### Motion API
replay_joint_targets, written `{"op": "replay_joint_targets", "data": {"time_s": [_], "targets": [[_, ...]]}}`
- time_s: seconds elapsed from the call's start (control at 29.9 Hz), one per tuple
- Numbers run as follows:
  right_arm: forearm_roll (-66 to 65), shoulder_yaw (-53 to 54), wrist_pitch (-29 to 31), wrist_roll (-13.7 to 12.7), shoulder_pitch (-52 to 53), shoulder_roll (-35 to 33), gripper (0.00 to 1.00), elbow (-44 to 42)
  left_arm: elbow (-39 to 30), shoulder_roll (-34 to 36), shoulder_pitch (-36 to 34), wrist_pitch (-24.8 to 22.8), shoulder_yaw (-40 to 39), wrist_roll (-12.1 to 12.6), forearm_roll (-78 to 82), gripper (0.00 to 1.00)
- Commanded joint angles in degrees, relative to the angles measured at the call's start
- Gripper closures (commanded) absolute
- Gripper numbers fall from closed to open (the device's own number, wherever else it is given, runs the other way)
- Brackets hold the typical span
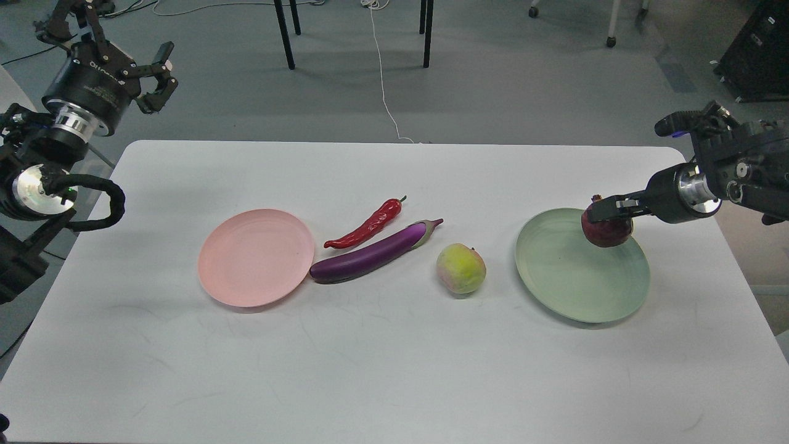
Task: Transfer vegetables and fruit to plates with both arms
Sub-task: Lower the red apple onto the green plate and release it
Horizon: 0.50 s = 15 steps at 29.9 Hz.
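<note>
- Nearest: bare white tabletop (370,370), broad open room along the near edge, nothing to bump.
- Middle row, left: round shallow matte pale pink plate (256,257), empty, low rim easy to clear.
- Just right of it: long glossy purple eggplant (370,254), lying slantwise, its near end touching or all but touching the pink rim; likely smooth and slippery, stiff; best taken across the thick middle.
- Right of centre: fuzzy yellow-green, pink-blushed peach (461,267), alone, free space all round; round, probably light, apt to roll; best gripped across its widest part.
- Right: round shallow pale green plate (573,283), about half a plate's width from the table's right edge, clear margin there.
- Slightly farther: slim wrinkled red chili pepper (367,226), just beside the eggplant, tight gap between them; a pinch from above at mid-length looks safest.
- Over the green plate's far part: right gripper (607,213), fingers pinching a dark red faceted pomegranate (608,229), seemingly just above the plate or resting on it; cannot tell which.
- Farthest, beyond the table's far left corner: left gripper (159,80), raised, fingers spread, holding nothing.
</note>
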Motion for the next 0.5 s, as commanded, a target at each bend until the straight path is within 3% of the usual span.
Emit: {"op": "replay_joint_targets", "data": {"time_s": [0.0,0.07,0.23,0.47], "targets": [[-0.1,0.1,-1.1,0.0,-2.6,-0.3,0.35,-0.5,-0.2,0.3,0.0,0.0,0.0,0.0,0.0,0.01],[-0.1,0.2,-3.0,0.0,-3.1,0.0,0.22,-0.5,-0.2,0.4,0.0,0.0,0.0,0.0,0.0,0.01],[0.1,2.0,-4.7,-0.1,-2.9,0.2,0.06,-0.4,-0.2,0.3,0.0,0.1,0.0,0.0,0.0,0.01],[1.2,9.5,-4.4,-0.3,-1.1,0.1,0.04,1.3,-0.2,0.3,0.0,0.1,0.0,0.0,0.1,0.01]]}}
